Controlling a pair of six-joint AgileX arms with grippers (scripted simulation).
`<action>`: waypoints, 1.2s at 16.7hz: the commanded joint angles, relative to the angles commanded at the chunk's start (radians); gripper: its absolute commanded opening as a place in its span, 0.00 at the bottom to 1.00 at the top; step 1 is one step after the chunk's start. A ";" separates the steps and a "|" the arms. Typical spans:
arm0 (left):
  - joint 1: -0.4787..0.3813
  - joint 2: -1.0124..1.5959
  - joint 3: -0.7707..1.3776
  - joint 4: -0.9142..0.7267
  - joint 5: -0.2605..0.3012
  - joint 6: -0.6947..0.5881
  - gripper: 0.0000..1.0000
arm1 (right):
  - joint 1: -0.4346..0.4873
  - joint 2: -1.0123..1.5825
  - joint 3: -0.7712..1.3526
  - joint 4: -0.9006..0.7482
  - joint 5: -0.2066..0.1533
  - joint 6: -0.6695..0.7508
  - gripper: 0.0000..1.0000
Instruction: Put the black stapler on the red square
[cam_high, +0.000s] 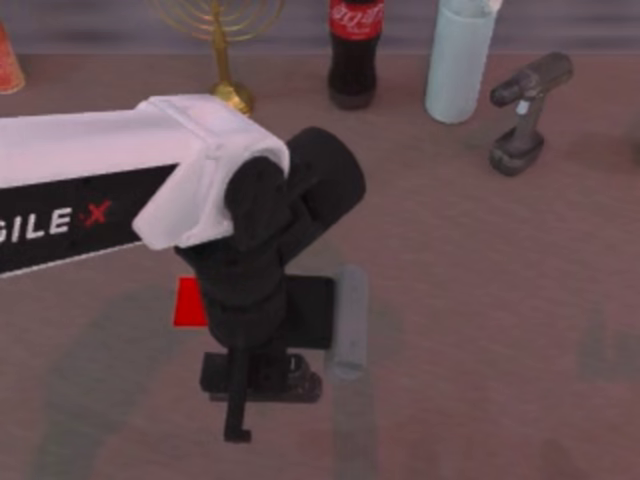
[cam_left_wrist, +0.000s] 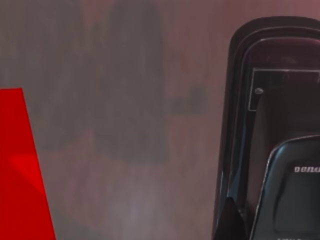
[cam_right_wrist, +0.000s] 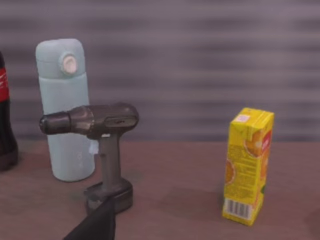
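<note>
Reaching from the left, arm (cam_high: 100, 190) lettered "GILE X" covers red square (cam_high: 188, 303).

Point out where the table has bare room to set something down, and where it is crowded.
Bare table runs right of the black stapler and below the power drill. The back edge is crowded: candelabra, cola bottle, pale blue flask, drill. The left arm hangs over the red square.

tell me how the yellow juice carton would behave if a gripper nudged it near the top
The yellow juice carton stands upright, tall and narrow on a small base, so a high push would probably tip it rather than slide it. Its flat faces mean it is unlikely to roll. The thin walls look like card, so a firm squeeze may dent them.
</note>
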 joint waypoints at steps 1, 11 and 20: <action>-0.006 0.004 -0.003 0.003 0.000 0.002 0.00 | 0.000 0.000 0.000 0.000 0.000 0.000 1.00; 0.184 0.223 0.414 -0.188 -0.078 0.143 0.00 | 0.000 0.000 0.000 0.000 0.000 0.000 1.00; 0.262 0.289 0.546 -0.246 -0.108 0.194 0.00 | 0.000 0.000 0.000 0.000 0.000 0.000 1.00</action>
